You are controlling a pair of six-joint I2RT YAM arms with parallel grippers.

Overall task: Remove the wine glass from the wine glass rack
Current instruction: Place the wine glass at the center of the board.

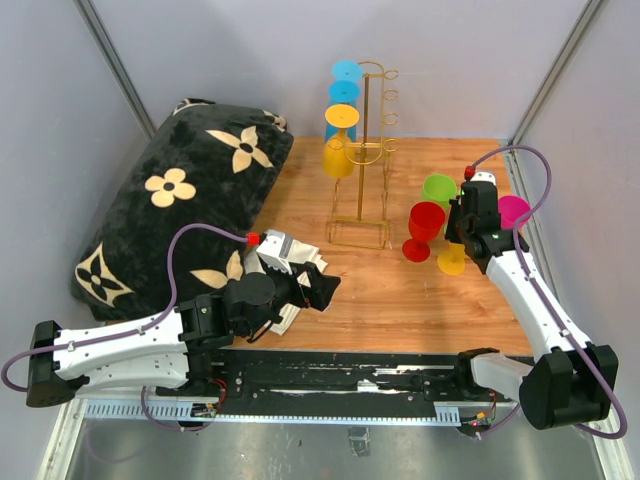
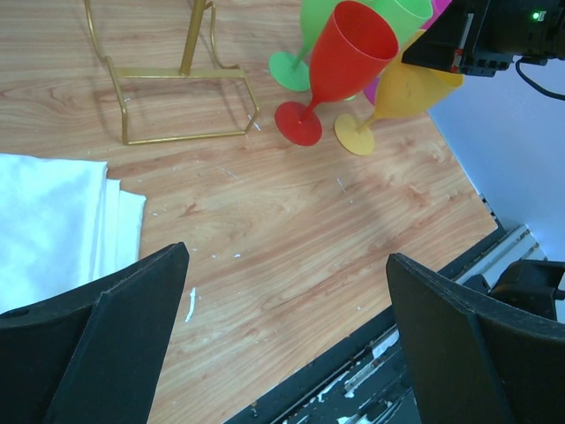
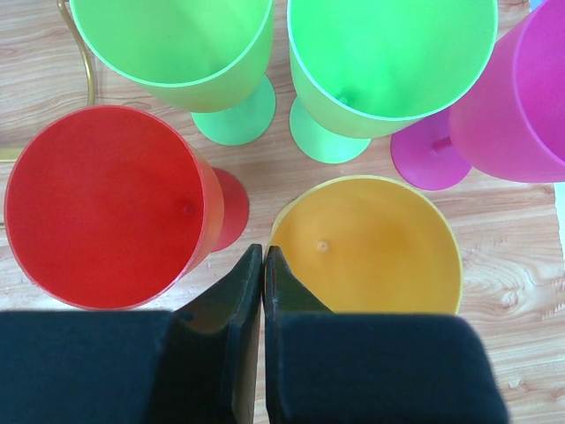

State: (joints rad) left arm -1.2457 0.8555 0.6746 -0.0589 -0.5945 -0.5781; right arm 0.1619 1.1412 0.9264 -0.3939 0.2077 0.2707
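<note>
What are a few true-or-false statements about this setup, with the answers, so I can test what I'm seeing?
1. The left gripper is wide open and empty. True.
2. Every glass is off the wine glass rack. False: a yellow glass and blue glasses hang on it.
3. The right gripper has its fingers pressed shut. True.
4. The red glass lies on its side. False: it stands upright on the table.
5. Two green glasses stand on the table. True.
</note>
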